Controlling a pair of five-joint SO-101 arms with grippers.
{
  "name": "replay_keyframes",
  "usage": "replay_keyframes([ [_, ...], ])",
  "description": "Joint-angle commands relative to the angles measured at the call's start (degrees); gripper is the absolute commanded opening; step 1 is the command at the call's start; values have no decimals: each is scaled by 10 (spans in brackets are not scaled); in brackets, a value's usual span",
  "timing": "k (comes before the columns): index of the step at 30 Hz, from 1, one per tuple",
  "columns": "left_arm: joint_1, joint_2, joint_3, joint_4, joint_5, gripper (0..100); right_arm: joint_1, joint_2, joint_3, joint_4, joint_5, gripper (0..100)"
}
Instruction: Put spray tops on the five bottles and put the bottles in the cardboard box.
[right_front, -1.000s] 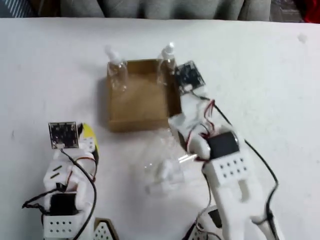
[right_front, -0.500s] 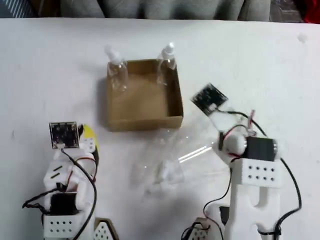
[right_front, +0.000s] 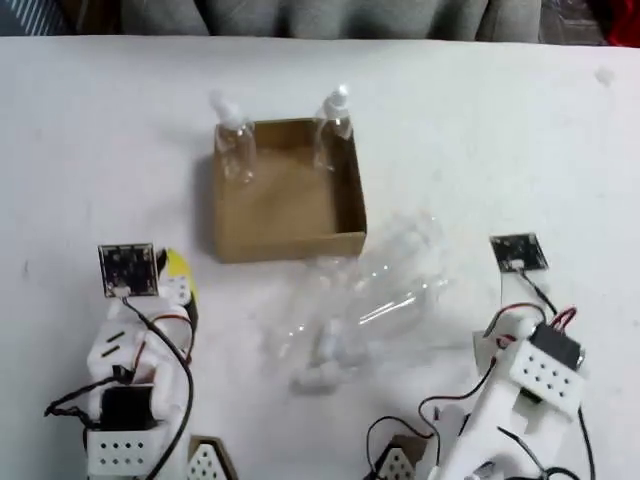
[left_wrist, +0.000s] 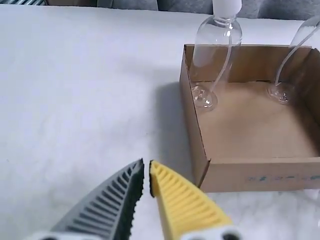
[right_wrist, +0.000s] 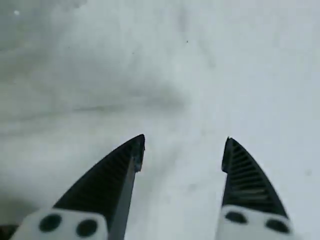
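Left gripper: closed on nothing, near the box's front corner.
Cardboard box: two capped bottles stand upright in its far corners.
Loose bottles: lying just in front of the box. We judge them light, thin-walled and slippery, best gripped gently mid-body.
Right gripper: spread wide, empty, over bare table.

**2 bottles in box, rest loose on table**

Cardboard box sits mid-table, open side up. Far-left bottle stands upright in the box's far-left corner, far-right bottle in its far-right corner, both w/ white tops on. By the box's near-right corner a heap of clear bottles lies sideways, overlapping; count unclear. Loose spray tops lie at the heap's near side. Left arm is at the table's near-left corner, right arm at near-right, both apart from box & heap.
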Motion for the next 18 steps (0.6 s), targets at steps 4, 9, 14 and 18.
replay_keyframes([
  [4,0,-6,-3,2,-5,20,26,-58,51,-36,-175,190],
  [9,0,-6,-51,19,-5,20,36,-58,58,-51,-144,63],
  [14,56,-3,-160,109,-5,20,36,-58,65,-56,-128,38],
  [18,131,68,-287,193,-5,20,36,-58,66,-57,-129,38],
])
